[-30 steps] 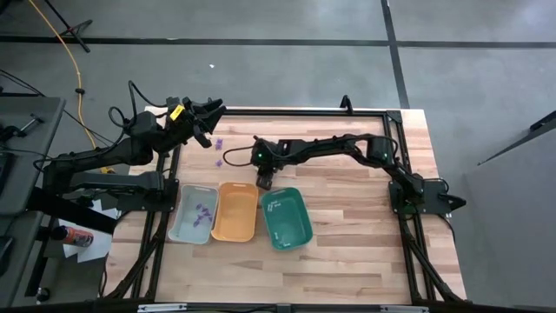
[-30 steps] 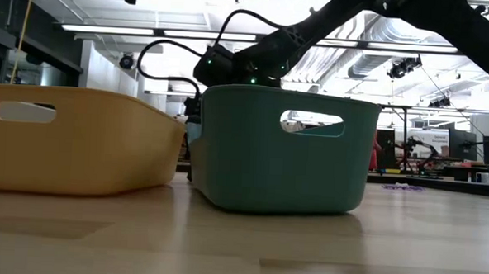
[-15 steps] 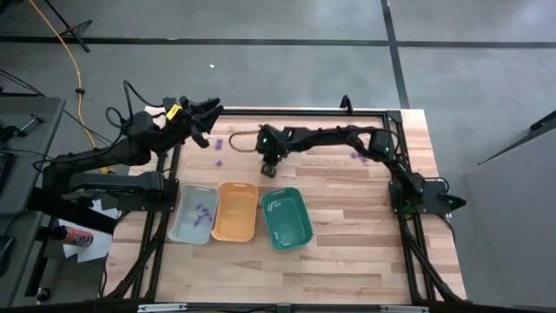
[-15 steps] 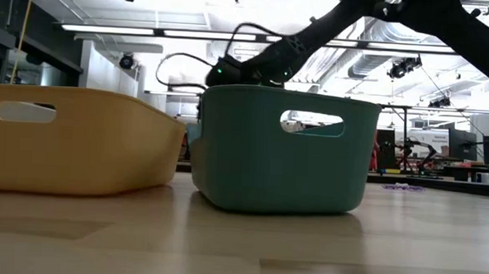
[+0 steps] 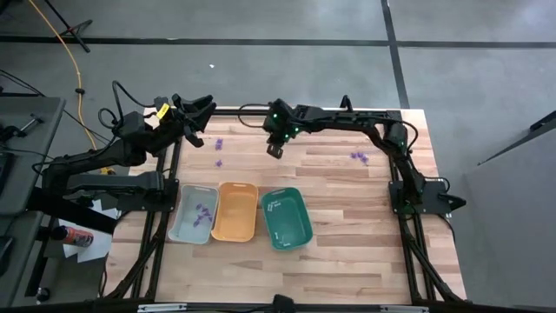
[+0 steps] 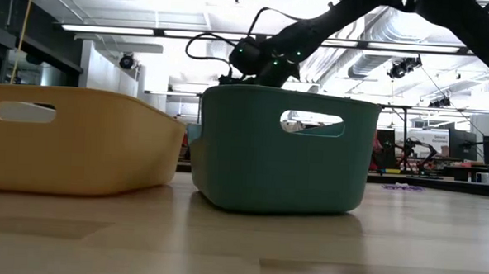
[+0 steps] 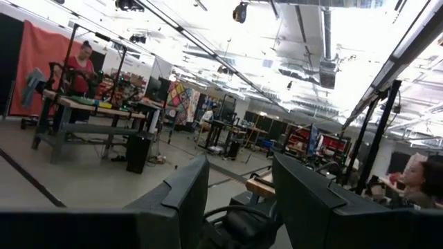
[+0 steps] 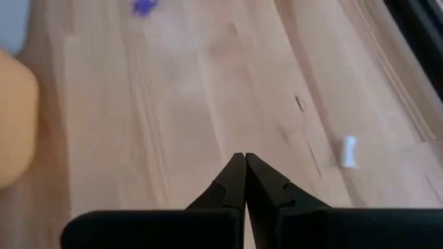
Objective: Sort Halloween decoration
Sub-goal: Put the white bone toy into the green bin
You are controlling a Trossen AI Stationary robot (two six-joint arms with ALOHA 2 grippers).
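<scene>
Overhead, the right claw [image 5: 274,151] hangs above the far middle of the bench [image 5: 347,209], well behind the three trays. Its own wrist camera shows the two fingers [image 8: 232,181] pressed tip to tip with nothing between them. Bare wood lies under the tips; one small white stick [image 8: 349,151] rests on the boards off to one side, apart from the claw, and a purple piece [image 8: 143,6] lies farther off.

The left claw [image 5: 198,110] waits at the far left corner of the bench, raised. Its fingers [image 7: 185,197] stand apart, with only the room visible in the gap.

Purple pieces are found in three places: two [image 5: 219,142] on the wood near the left claw, a small cluster [image 5: 357,156] toward the right side of the bench, and several [image 5: 203,212] inside the grey tray [image 5: 181,228]. The orange tray [image 5: 234,212] sits beside the grey one, and the teal tray [image 5: 287,218] sits beside that, slightly angled. A pale mark shows inside the teal tray near its far end; it may be a white piece, but the view is too small to tell.

From bench height, the teal tray's wall [image 6: 244,153] hides the right claw's tips.
</scene>
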